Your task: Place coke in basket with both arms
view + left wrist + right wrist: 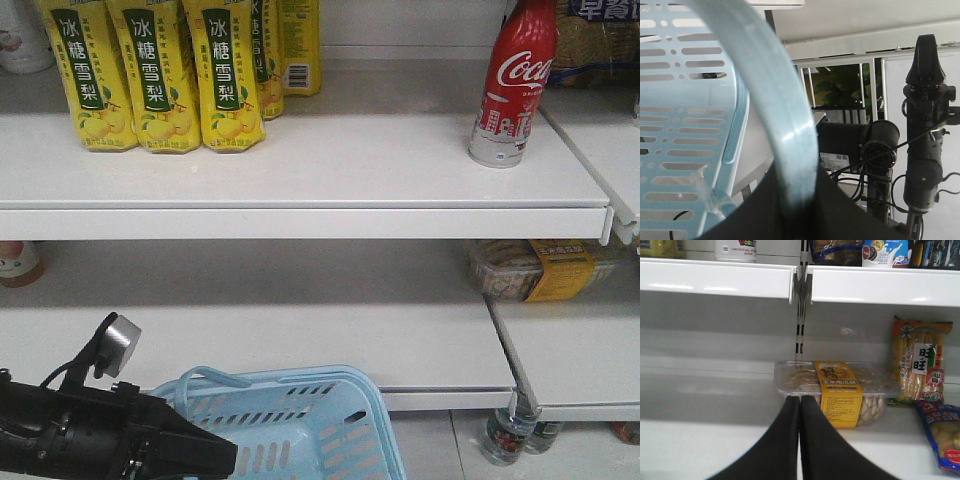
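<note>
The coke [510, 85], a slim red can with white script, stands upright at the right end of the upper shelf. The pale blue basket [320, 420] hangs low in front of the shelves. Its slotted wall [680, 100] fills the left of the left wrist view. My left gripper [800, 197] is shut on the basket's curved handle [775, 90], which runs between the black jaws. My right gripper [800, 400] is shut and holds nothing, pointing at the lower shelf. It is well below the coke. From the left wrist view, the right gripper [926, 45] points upward.
Yellow pear-drink cartons [160, 75] line the upper shelf at the left. A clear biscuit box with a yellow label [837, 392] lies just past my right fingertips, and snack bags [922, 362] lie to its right. Bottles [508, 435] stand under the lowest shelf.
</note>
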You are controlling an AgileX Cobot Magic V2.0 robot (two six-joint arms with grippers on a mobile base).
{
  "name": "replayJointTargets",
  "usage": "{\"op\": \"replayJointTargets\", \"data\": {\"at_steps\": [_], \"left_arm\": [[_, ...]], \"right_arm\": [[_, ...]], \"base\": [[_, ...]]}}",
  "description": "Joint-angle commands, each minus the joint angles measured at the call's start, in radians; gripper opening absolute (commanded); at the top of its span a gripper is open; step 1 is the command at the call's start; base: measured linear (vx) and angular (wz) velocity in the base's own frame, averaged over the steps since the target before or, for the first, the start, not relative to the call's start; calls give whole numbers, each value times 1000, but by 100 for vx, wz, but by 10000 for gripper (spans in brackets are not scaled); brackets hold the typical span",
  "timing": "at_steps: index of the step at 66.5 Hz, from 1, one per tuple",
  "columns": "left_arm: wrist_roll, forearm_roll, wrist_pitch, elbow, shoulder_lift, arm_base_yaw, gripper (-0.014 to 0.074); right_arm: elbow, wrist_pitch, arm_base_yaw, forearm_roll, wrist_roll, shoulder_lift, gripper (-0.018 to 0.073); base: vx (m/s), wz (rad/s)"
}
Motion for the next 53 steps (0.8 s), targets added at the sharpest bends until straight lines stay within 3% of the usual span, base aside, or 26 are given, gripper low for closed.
{"op": "replayJointTargets", "data": {"at_steps": [1, 19, 34, 53], "left_arm": [[11, -83, 67, -22, -29, -4, -6], [11, -83, 67, -22, -29, -4, -6], [11, -83, 67, -22, -29, -4, -6], [11, -83, 67, -22, -29, -4, -6]], "right_arm": [[6, -83, -6, -4, -1, -13, -10], [3, -255, -6, 2, -33, -13, -10], [-132, -90, -6, 18, -33, 81, -10], [-353, -66, -6, 24, -33, 353, -10]], "base": [[0, 0], [0, 0], [0, 0], [0, 0]]}}
